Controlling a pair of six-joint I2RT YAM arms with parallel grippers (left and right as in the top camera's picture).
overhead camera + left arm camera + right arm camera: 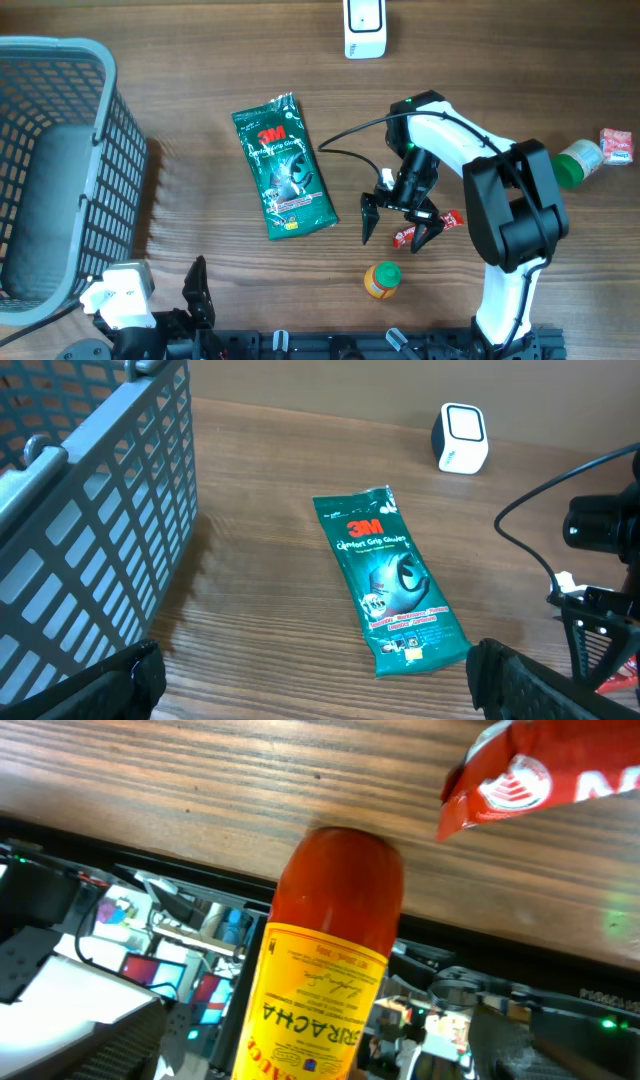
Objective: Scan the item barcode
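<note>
Your right gripper (393, 238) stands with its jaws spread wide and nothing between them, just beyond the sauce bottle (381, 281), which stands upright on the table near the front edge, while a small red packet (452, 218) lies by one of the gripper's fingers. The scanner (364, 28) sits at the far edge, well apart from the bottle, and a green packet (283, 165) lies flat between the basket (60, 44) and your right arm. Your left gripper (315, 660) is wide open too and empty, near the basket's front corner.
</note>
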